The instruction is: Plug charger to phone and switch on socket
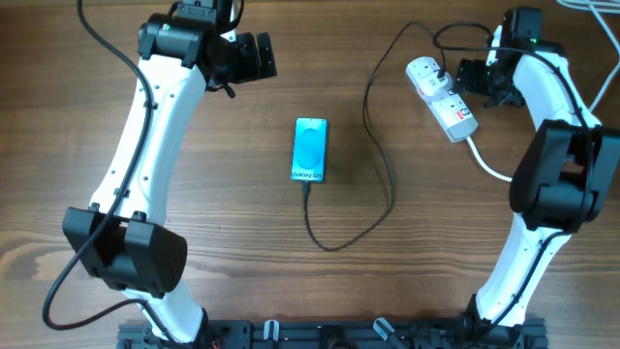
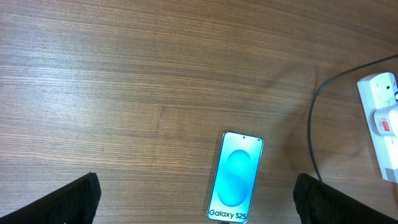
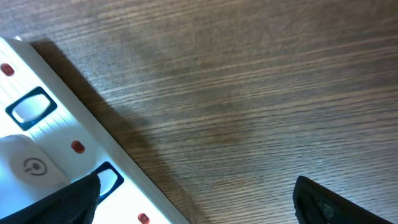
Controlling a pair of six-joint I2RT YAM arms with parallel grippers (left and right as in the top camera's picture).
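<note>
The phone (image 1: 310, 149) lies flat mid-table, teal screen up, with its "Galaxy" strip at the near end. It also shows in the left wrist view (image 2: 235, 185). The charger cable (image 1: 386, 184) runs from the phone's near end, loops right and goes up to the socket (image 1: 441, 97). The cable's end touches the phone's edge. My left gripper (image 1: 262, 56) is open and empty, above and to the far left of the phone. My right gripper (image 1: 467, 81) is open and empty at the socket's right side. One of its fingers overlaps a switch (image 3: 106, 177) on the socket (image 3: 37, 143).
A thick white cord (image 1: 489, 165) leaves the socket's near end towards the right arm. A white adapter (image 2: 387, 119) sits plugged into the socket. Bare wooden table (image 1: 223, 194) surrounds the phone. The arm bases stand at the near edge.
</note>
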